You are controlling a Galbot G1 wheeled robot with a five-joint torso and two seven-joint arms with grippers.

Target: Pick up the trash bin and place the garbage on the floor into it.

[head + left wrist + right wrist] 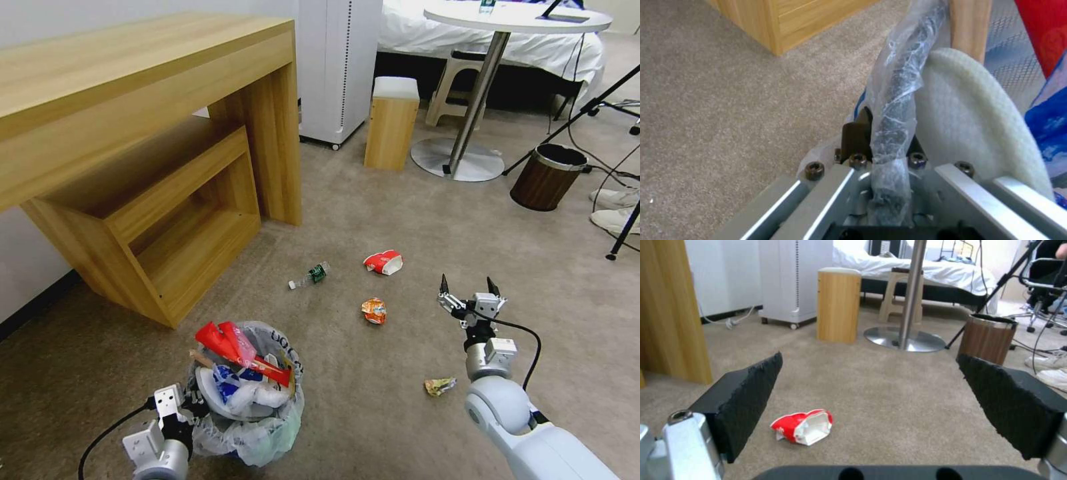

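The trash bin (263, 427), lined with a crinkly whitish bag, is low at the near left and stuffed with red wrappers, blue-white packets and a white slipper (969, 110). My left gripper (189, 405) is shut on its bag-covered rim (896, 100). Garbage lies on the beige floor (373, 413): a green-label clear bottle (310, 275), a crumpled red carton (383, 262) (802, 426), an orange wrapper (375, 311) and a yellowish wrapper (439, 385). My right gripper (470, 288) (876, 396) is open and empty above the carpet, right of the orange wrapper, with the red carton ahead of it.
A wooden desk (133, 133) with a lower shelf unit stands at the left. Beyond are a white cabinet (337, 67), a wooden stool (392, 123), a round table's metal base (457, 160) and a dark wood-grain bin (548, 177). Tripod legs, cables and white shoes (617, 208) crowd the right.
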